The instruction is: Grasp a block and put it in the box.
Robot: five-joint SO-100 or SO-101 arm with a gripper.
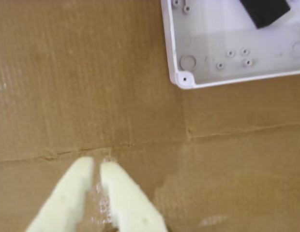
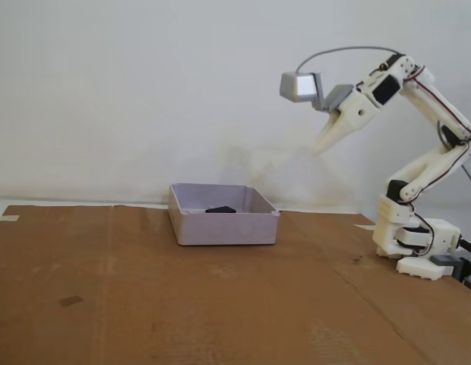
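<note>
Fixed view: block [image 2: 220, 209] lies in box [image 2: 224, 226]; pincer [image 2: 324, 145], nearly closed and empty, well apart.

Soft even daylight, faint shadows, wrist view slightly blurred, fixed view mildly hazy, no glare

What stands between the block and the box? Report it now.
Nothing visible does: the block already lies inside the box, seen in both views. The gripper hangs high in the air to the right of the box in the fixed view, its fingers nearly together and holding nothing.
</note>
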